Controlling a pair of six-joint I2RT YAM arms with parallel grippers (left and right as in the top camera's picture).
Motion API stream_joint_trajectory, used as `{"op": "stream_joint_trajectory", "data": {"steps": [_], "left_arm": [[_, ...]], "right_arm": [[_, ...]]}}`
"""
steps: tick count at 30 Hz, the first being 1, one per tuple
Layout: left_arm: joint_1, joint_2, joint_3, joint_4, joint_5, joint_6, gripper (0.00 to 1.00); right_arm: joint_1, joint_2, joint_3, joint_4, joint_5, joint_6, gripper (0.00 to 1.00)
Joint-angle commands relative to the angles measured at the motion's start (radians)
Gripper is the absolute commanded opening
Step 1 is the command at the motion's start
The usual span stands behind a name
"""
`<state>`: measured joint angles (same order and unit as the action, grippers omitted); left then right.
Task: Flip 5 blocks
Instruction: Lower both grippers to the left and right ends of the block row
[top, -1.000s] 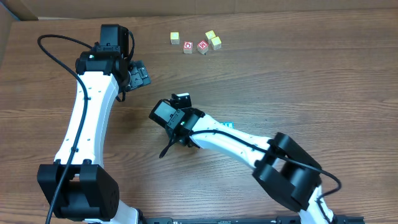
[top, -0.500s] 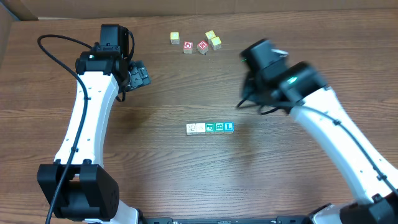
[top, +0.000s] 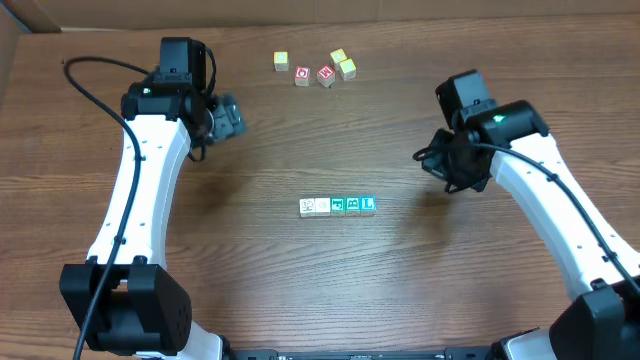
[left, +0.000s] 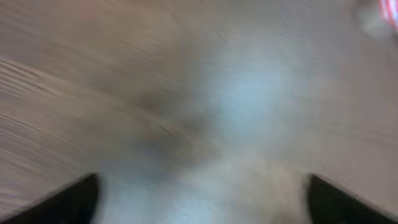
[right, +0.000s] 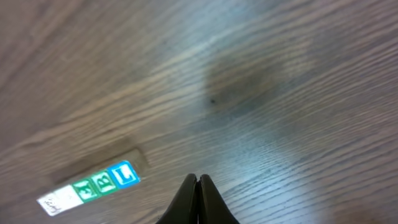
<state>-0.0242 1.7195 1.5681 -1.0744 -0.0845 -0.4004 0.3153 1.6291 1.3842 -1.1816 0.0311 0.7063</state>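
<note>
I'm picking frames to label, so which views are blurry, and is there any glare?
Left wrist: badly smeared, only two dark fingers at the bottom corners, a pale glare patch on the table and part of a red-and-white block at the top right show. Right wrist: slightly soft, yet the blocks and shut right gripper read clearly. Overhead: sharp, except the left gripper, which is blurred.
</note>
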Motion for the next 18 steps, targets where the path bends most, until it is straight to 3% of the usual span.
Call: {"op": "stream_joint_trajectory", "data": {"steps": [1, 2, 11, 18], "left_arm": [[-0.004, -0.002, 0.0, -0.076, 0.329, 0.164, 0.2], [-0.011, -0.002, -0.008, -0.097, 0.342, 0.164, 0.04], [-0.118, -0.002, -0.162, -0.132, 0.322, 0.104, 0.04], [-0.195, -0.001, -0.323, 0.018, 0.235, -0.014, 0.04]], "right_arm": [[0.007, 0.002, -0.056, 0.038, -0.036, 0.002, 0.04], [0.008, 0.002, -0.074, 0.061, -0.048, 0.002, 0.04], [0.042, 0.002, -0.212, 0.273, -0.085, 0.002, 0.04], [0.05, 0.002, -0.303, 0.399, -0.09, 0.058, 0.04]]}}
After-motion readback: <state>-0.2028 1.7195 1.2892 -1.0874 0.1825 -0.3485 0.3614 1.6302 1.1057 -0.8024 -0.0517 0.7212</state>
